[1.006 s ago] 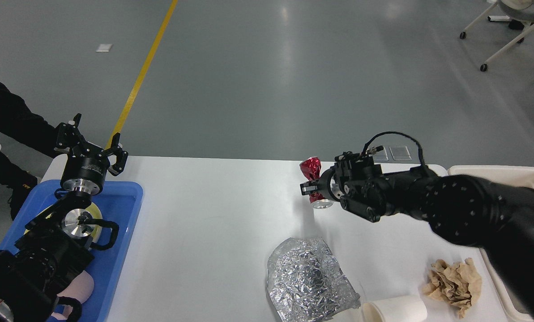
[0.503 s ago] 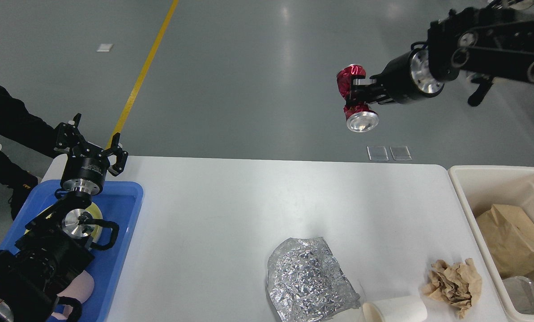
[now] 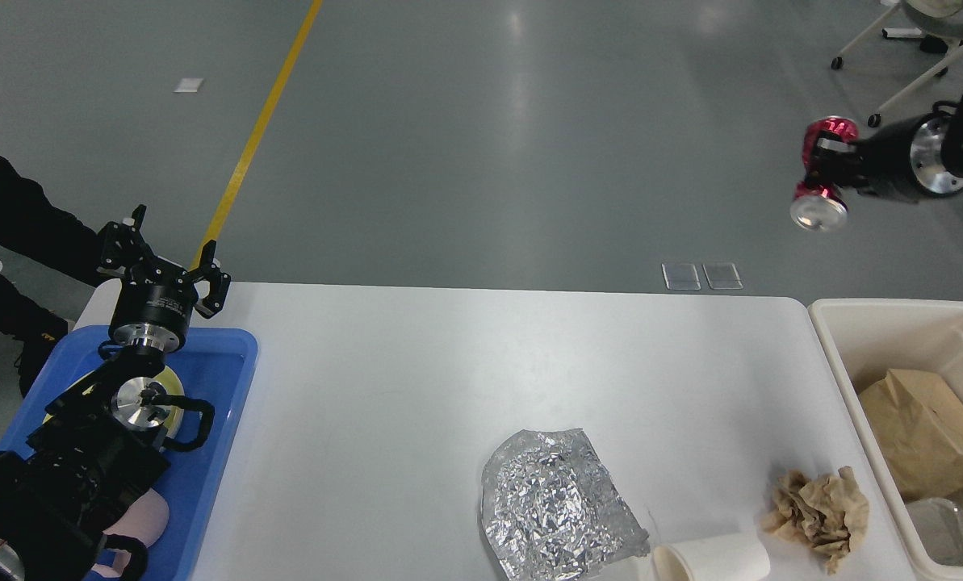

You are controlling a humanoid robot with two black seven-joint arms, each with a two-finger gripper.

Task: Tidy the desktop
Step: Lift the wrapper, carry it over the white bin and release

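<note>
The desktop (image 3: 416, 379) spreads below us. Past its far right corner, our right gripper (image 3: 822, 169) clamps a crushed red can (image 3: 818, 190) (seemingly); we should lower it over the cream bin (image 3: 832, 339) before releasing. Our left gripper (image 3: 162, 254) hovers agape.

Wide white matte desktop (image 3: 416, 387), round-cornered

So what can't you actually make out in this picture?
- Blue tray, head view: contents mostly hidden behind the left arm.
- Paper cup, head view: cut off by the bottom edge.
- Cream bin, head view: cut off by the right edge.
- Right end effector, head view: small, fingers hard to separate around the crushed red can.
</note>
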